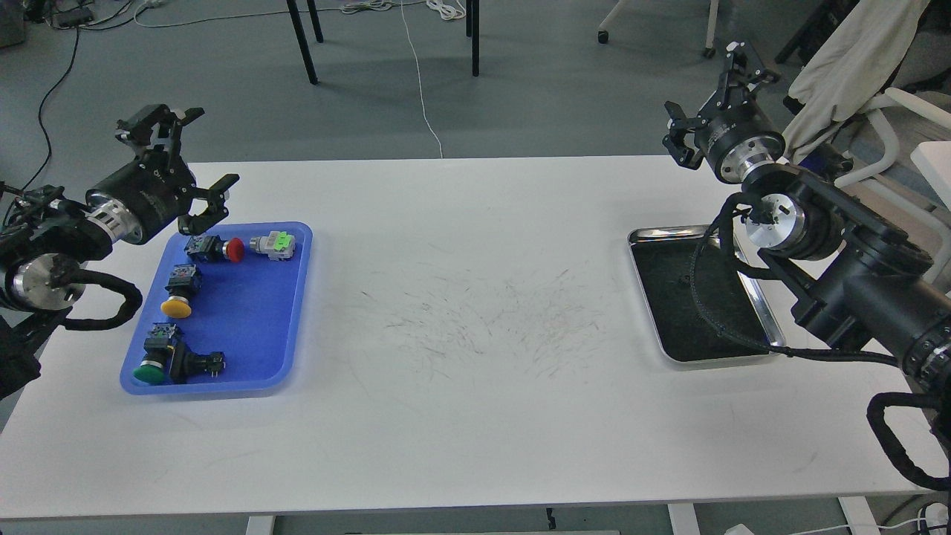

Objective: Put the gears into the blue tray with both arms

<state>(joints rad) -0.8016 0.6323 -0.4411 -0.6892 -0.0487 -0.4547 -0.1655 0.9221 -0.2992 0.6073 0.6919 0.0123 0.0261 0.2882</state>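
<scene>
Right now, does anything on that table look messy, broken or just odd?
Only the white table: its middle is covered in fine dark scratch marks. The pushbutton switches lie tipped on their sides in the blue tray. Nothing looks spilled or broken.

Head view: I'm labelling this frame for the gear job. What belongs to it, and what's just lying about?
Job: blue tray; left gripper; right gripper; dark speck on the steel tray, possibly a gear.
Lying about: pushbutton switches inside the blue tray.
</scene>
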